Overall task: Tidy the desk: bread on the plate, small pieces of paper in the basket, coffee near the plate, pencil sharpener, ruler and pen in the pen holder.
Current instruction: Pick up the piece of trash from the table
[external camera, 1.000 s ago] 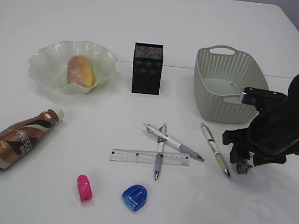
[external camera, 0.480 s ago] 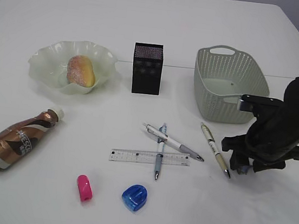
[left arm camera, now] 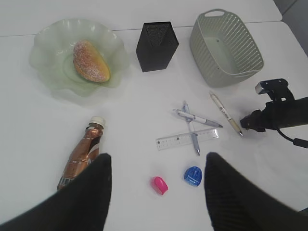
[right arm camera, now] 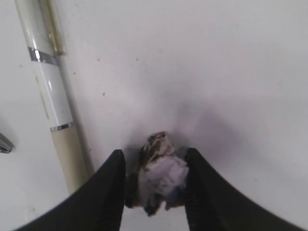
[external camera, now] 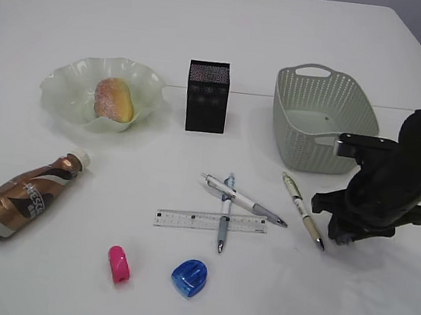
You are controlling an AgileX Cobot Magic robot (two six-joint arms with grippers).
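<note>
Two black fingers [right arm camera: 111, 187] of the right hand [right arm camera: 154, 185] stand either side of a crumpled scrap of paper [right arm camera: 161, 175] on the tabletop [external camera: 288, 29]. They are narrowed to about its width, but whether they actually pinch it cannot be told: a sliver of shadow sits by the nine o'clock finger. The scrap lies between them on the surface.

To do this pick well, I judge the fingers should finish closing until both press the paper, then lift straight up before any sideways travel. At ten o'clock from the scrap lies a cream-and-white pen [right arm camera: 50, 96], just beside the finger; a skewed lift could nudge it.

Farther out, in the exterior view, the basket [external camera: 320, 129] stands at about eleven o'clock from the right hand, near it, so the carry is short. Clear its rim first, and release over its middle.

The left hand [left arm camera: 156, 192] hangs high, spread wide and empty.
</note>
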